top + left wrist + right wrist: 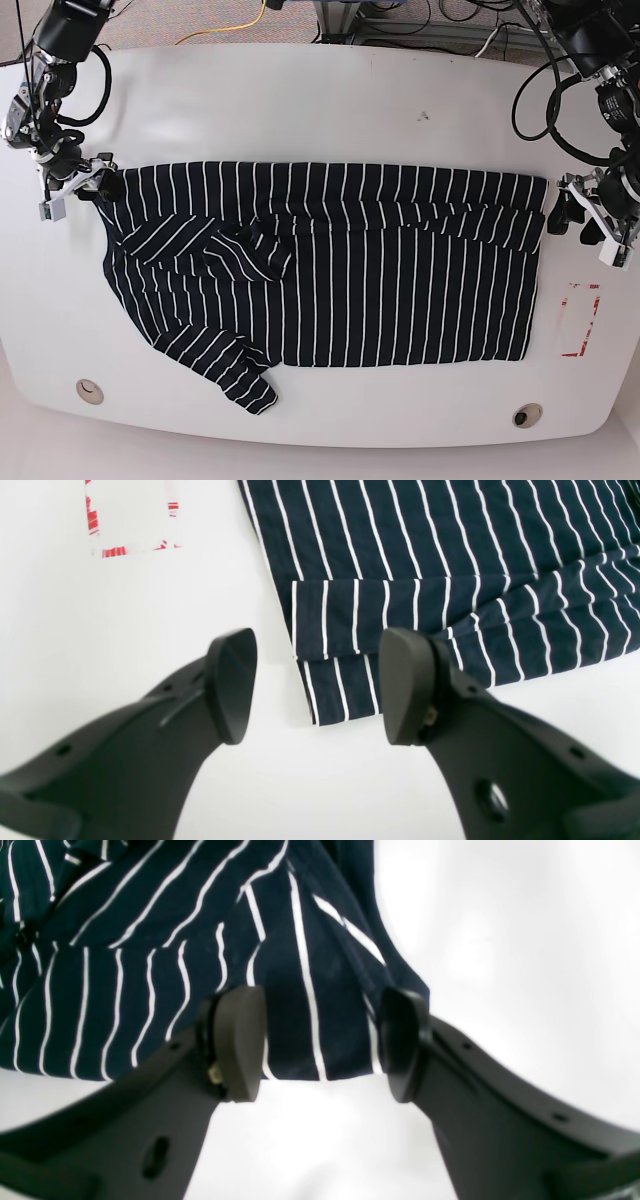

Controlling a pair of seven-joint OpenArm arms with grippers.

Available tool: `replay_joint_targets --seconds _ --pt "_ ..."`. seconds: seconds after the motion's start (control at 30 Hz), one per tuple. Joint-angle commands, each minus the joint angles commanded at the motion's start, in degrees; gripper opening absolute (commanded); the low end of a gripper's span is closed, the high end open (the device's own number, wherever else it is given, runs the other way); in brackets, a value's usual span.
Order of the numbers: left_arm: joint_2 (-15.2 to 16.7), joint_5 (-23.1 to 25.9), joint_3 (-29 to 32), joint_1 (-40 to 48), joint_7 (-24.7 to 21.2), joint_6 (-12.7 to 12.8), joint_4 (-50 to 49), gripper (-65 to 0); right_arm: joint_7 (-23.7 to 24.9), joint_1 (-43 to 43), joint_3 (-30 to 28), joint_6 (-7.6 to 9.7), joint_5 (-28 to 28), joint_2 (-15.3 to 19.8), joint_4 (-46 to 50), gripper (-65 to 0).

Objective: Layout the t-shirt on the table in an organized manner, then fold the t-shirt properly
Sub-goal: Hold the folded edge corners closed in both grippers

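Robotics lab setting: glossy white worktop (330, 100) with red tape outline (580, 320), loose cables (400, 20) behind, two mounted arms.

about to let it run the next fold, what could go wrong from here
The left gripper is open around a double-layered hem corner of the t-shirt; it may catch only one layer. The right gripper, open at the opposite corner, may lift unevenly, skewing the fold. The near sleeve is still splayed and could bunch underneath.
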Motion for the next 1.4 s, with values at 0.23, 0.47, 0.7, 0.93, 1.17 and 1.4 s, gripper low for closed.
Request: replay_joint_targets --seconds 0.23,0.47,0.7,0.93,1.17,1.4 --pt "0.00 -0.35 0.00 0.26 0.00 0.00 0.00 -28.6 2.90 0.00 0.09 0.00 -5.10 0.09 -0.26 -29.6" --pt "0.00 -1.49 0.00 0.35 0.09 0.00 0.00 -28.6 6.86 0.09 0.09 0.00 -15.47 -2.81 -0.70 -29.5" --pt "0.00 -1.49 0.00 0.79 0.09 0.00 0.00 -28.6 6.95 0.09 0.09 0.00 -15.82 -4.92 -0.79 -29.5" --pt "0.00 -1.49 0.09 1.67 0.09 0.00 0.00 -28.6 6.95 0.09 0.09 0.00 -15.74 -6.15 -2.11 -30.0" --pt "-0.18 -1.49 0.00 1.76 0.09 0.00 0.00 -28.6 8.62 0.09 0.09 0.00 -15.56 -6.15 -6.33 -48.2" --pt "-0.09 -0.97 -0.09 1.76 0.09 0.00 -0.70 -28.6 8.70 -0.09 0.09 0.00 -15.65 -6.07 -7.38 -59.9"
